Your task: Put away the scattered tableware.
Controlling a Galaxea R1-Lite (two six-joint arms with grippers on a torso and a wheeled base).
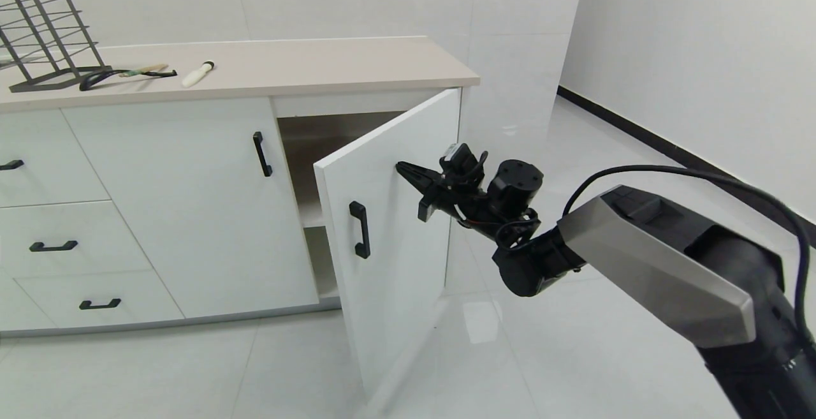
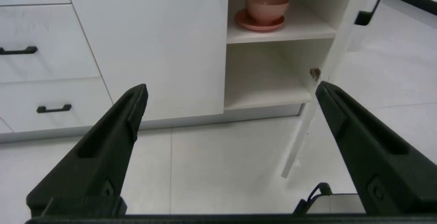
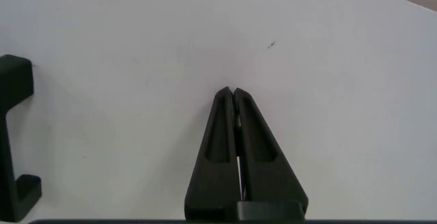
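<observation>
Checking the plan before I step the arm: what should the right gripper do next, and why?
Probably press the right gripper forward to swing the door shut. Its jaws are shut, its tip sits at the door's outer face beside the handle, and a bowl on a plate already stands on the shelf inside.

My right arm wears an angular silver-grey cover over round black joints, with a black cable looping above. My right gripper and left gripper have black, tapered, wedge-shaped fingers.
</observation>
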